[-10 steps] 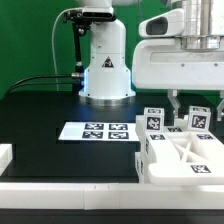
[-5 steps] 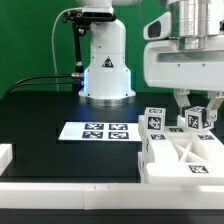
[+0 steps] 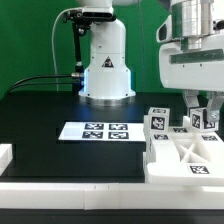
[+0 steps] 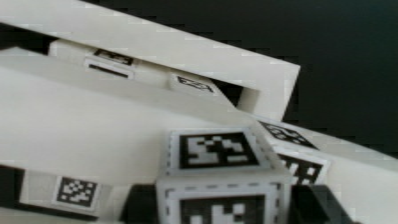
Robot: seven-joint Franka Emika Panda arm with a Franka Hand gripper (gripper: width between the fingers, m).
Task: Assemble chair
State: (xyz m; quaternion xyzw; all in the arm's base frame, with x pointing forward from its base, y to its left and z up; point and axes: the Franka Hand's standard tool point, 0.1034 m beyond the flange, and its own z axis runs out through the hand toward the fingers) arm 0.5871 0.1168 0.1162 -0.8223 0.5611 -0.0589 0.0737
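White chair (tagged); gripper above.

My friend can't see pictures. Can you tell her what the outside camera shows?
A robot gripper hangs just above a white chair partly built from tagged pieces on a black table. A flat marker board lies to the exterior view's left of it, before the arm's white base.
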